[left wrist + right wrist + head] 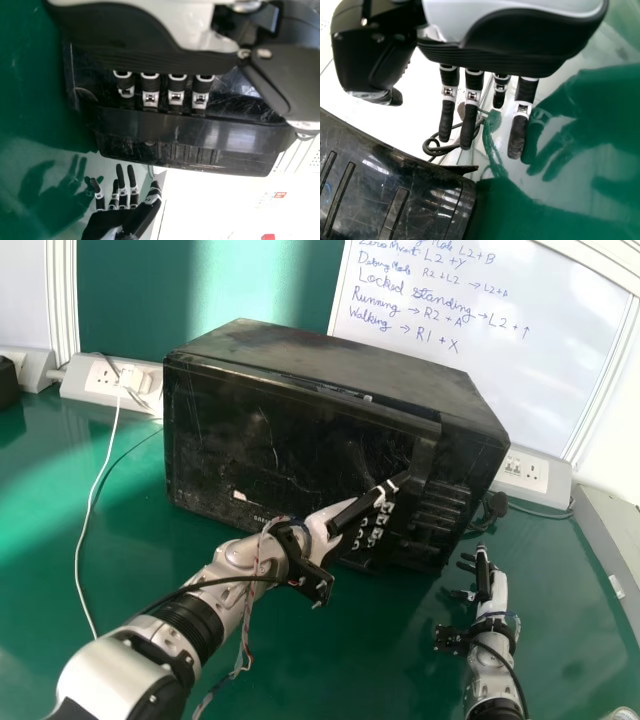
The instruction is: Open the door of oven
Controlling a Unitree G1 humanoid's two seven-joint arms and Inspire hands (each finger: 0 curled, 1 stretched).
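The black oven (pixel 290 445) stands on the green table with its door closed. Its door handle (pixel 424 455) runs down the door's right side, and my left hand (pixel 345 521) is at it, thumb extended toward its front. Seen from the left wrist, the fingers of my left hand (pixel 150 90) bend in at the inner edge of the handle (pixel 200 131), which hides their tips. My right hand (pixel 487 580) hangs over the table to the right of the oven, apart from it. In the right wrist view, my right hand (pixel 470 107) has its fingers extended and holds nothing.
Socket strips (pixel 535 475) lie behind the oven on both sides, with a white cable (pixel 92 505) running down at the left. A dark cable (pixel 442 150) lies near the oven's right side. The whiteboard (pixel 500 340) stands behind. A grey ledge (pixel 612 550) borders the table's right.
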